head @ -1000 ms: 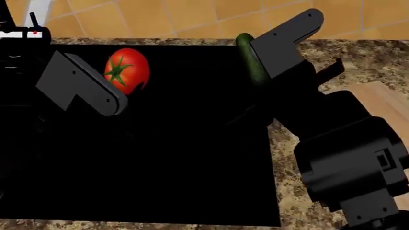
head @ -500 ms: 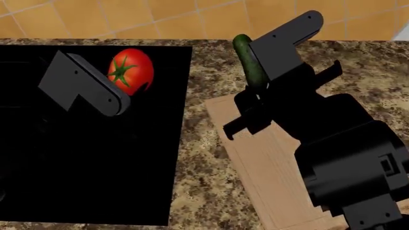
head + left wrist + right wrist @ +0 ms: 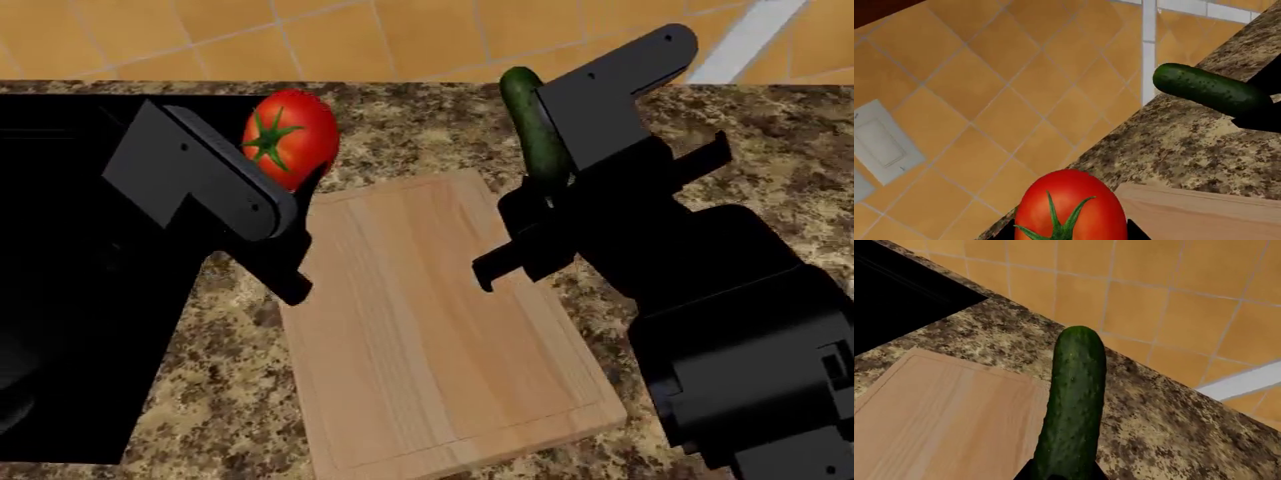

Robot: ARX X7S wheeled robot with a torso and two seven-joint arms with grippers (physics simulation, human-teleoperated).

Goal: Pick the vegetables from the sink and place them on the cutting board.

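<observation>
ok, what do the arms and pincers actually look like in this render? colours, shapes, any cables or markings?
Both arms are matte black and blocky. The right arm has chunky boxy housings with faint panel outlines. Each wrist ends in a flat, dark grey angular bracket plate with small dot-like fastener holes. The left pincer and right pincer show thin black finger bars. No cables, logos or labels are visible.

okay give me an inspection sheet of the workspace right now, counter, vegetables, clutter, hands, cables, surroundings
Surface: speckled granite counter; black sink at its left.
Job's things: tomato and cucumber both held in the air, neither on the cutting board, which lies bare.
Clutter: nothing seen.
Hands: left hand shut on the tomato; right hand shut on the cucumber, which sticks up out of it.
Cables: nothing seen.
Surroundings: orange tiled wall with a white wall plate.
</observation>
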